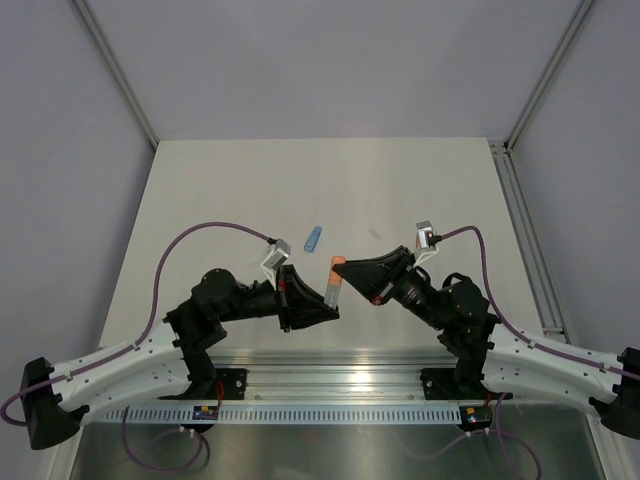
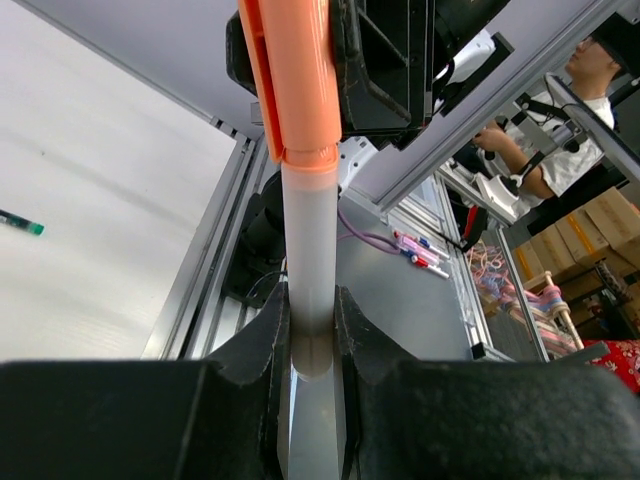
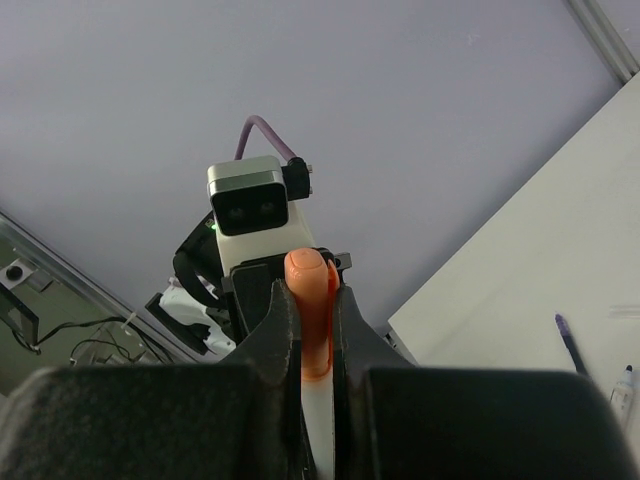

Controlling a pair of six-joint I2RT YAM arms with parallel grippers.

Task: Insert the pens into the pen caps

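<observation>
Pen (image 1: 332, 292) with a clear barrel sits at the middle of the top view, held between my two arms. My left jaws are closed tight on its bare barrel end. My right jaws are clamped on the orange cap (image 1: 337, 265), which meets the barrel at the other end. A light blue cap (image 1: 314, 238) lies on the desk (image 1: 230, 180) just up and left of it. A green-tipped pen (image 2: 20, 222) lies at the left edge of my left wrist view.
</observation>
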